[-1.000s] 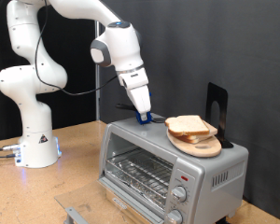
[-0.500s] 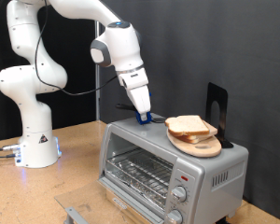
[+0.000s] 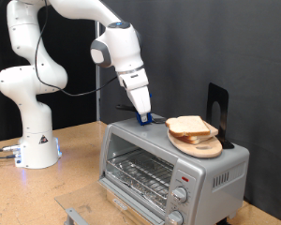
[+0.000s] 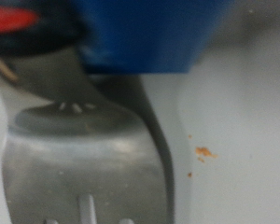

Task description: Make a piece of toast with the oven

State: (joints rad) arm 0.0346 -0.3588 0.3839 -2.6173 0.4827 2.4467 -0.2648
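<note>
The silver toaster oven (image 3: 173, 164) stands on the wooden table with its glass door open and the wire rack (image 3: 140, 172) bare inside. Pale bread slices (image 3: 189, 126) are stacked on a round wooden plate (image 3: 201, 146) on the oven's top. My gripper (image 3: 143, 116) is lowered onto the oven top, to the exterior view's left of the plate, with its blue fingertips at a spatula. The wrist view shows a slotted metal spatula blade (image 4: 84, 159) close up, under a blue part (image 4: 149, 33), lying on the grey oven top (image 4: 233, 112). The blue part is my finger.
Two round knobs (image 3: 181, 196) and a red mark (image 3: 185, 177) are on the oven's front. A black stand (image 3: 217, 105) rises behind the plate. The arm's white base (image 3: 33, 141) stands at the exterior view's left. The open oven door's metal handle is at the front.
</note>
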